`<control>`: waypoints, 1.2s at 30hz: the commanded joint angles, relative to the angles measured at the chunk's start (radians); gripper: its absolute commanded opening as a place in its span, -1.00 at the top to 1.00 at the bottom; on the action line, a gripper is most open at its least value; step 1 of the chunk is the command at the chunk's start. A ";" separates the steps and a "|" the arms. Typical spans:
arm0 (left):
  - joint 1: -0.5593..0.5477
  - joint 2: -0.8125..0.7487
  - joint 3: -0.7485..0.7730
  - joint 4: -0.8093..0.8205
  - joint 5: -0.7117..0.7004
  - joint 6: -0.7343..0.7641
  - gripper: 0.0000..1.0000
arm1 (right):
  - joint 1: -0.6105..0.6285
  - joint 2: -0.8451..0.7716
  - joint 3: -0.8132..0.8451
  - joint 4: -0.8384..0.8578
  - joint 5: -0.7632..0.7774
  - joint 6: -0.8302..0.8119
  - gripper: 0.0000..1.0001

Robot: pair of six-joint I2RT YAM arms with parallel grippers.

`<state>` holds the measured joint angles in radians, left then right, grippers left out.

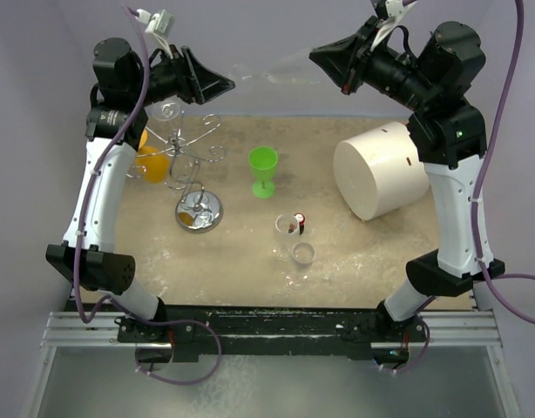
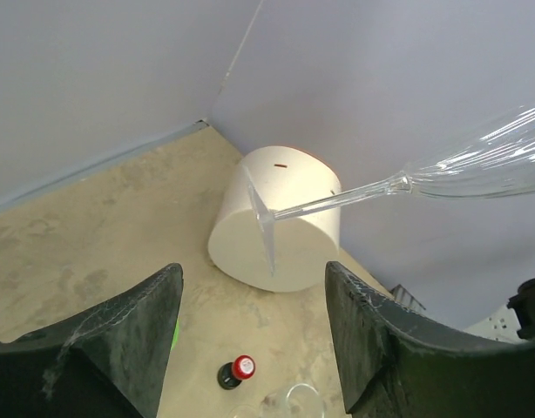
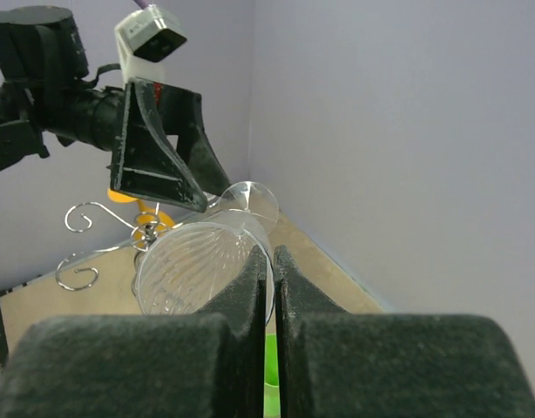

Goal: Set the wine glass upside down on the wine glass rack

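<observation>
Holding one wine glass aloft | right gripper pinching its rim | left gripper spread open | one wine glass rack

The sandy, speckled table carried the wine glass rack on its round disc base at the left, with an orange cup just beside it, partly hidden. A green goblet stood upright near the middle, and a white cylinder lay tipped at the right. In front, a red-capped bottle stood among a few clear glasses.
</observation>
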<state>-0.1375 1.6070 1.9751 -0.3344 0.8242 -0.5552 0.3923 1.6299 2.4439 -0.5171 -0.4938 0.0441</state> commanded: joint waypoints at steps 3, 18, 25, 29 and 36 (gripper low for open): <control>-0.030 -0.004 -0.040 0.131 0.048 -0.088 -0.37 | 0.000 -0.024 0.007 0.055 -0.067 0.037 1.00; -0.037 -0.017 -0.070 0.117 0.038 -0.080 0.25 | 0.000 -0.002 -0.001 0.063 -0.100 0.050 1.00; -0.037 -0.039 -0.075 0.076 0.010 -0.057 0.11 | 0.000 -0.015 -0.026 0.065 -0.066 0.030 1.00; -0.037 -0.046 -0.085 0.077 0.011 -0.059 0.14 | 0.000 -0.023 -0.041 0.068 -0.063 0.028 1.00; -0.037 -0.058 -0.116 0.095 0.020 -0.072 0.51 | 0.000 -0.028 -0.056 0.074 -0.062 0.028 1.00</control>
<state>-0.1707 1.5963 1.8751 -0.2768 0.8406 -0.6273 0.3923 1.6314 2.3894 -0.5095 -0.5674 0.0719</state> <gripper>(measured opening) 0.263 0.015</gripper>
